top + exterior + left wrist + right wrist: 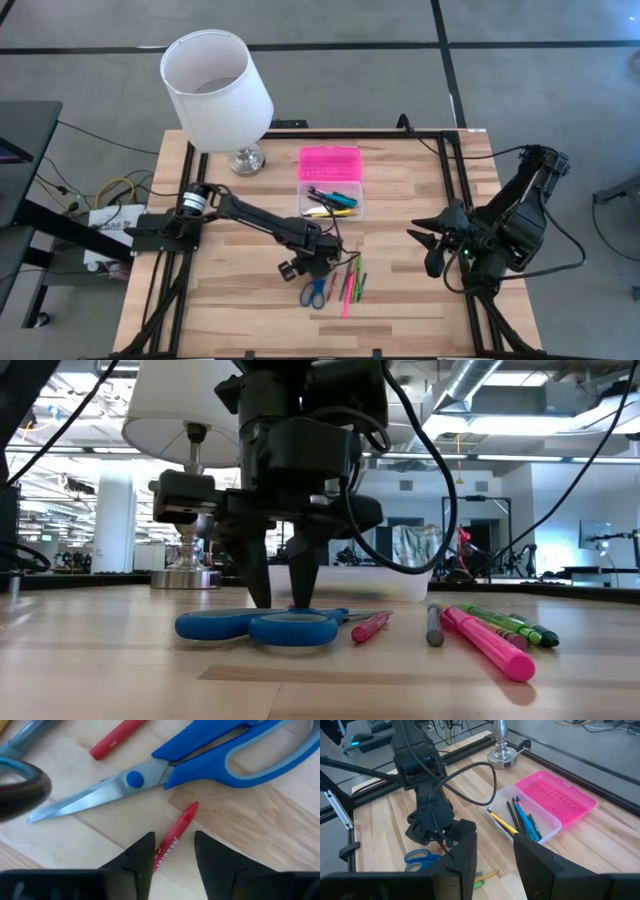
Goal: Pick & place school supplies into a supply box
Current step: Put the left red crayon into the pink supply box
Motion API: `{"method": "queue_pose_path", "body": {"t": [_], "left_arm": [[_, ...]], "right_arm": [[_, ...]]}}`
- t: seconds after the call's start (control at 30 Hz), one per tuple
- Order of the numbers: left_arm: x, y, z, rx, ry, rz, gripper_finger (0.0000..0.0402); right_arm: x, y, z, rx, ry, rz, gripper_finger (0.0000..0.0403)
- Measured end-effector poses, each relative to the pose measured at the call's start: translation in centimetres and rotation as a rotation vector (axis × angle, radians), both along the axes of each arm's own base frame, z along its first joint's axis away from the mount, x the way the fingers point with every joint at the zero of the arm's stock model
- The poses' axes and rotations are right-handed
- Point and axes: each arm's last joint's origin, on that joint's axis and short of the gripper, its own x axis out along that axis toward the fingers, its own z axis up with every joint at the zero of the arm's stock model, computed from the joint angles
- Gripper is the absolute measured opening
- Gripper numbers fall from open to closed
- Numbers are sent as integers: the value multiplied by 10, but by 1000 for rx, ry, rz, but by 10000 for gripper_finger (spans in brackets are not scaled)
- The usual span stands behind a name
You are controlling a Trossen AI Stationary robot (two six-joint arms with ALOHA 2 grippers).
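left hand (172, 852): narrow, straddling red crayon (175, 837) beside scissors (200, 757) | close centred, lift straight | right hand (495, 852): narrow, idle

Bright, even overhead light, soft shadows under the scissors (258, 626), blurred left-wrist foreground.

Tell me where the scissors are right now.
In the high view the scissors lie near the table's front edge, just below the left gripper, left of the loose pens.
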Motion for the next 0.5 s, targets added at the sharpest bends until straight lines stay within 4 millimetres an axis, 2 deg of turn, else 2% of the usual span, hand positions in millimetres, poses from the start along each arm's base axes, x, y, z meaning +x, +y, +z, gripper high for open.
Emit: {"method": "queue_pose_path", "body": {"t": [0.2,0.5], "left_arm": [[0,7,-1,-5,19,61,92],[-2,11,-2,5,54,162,62]], "right_arm": [[0,0,0,1,0,0,120],[0,0,0,2,-1,0,120]]}}
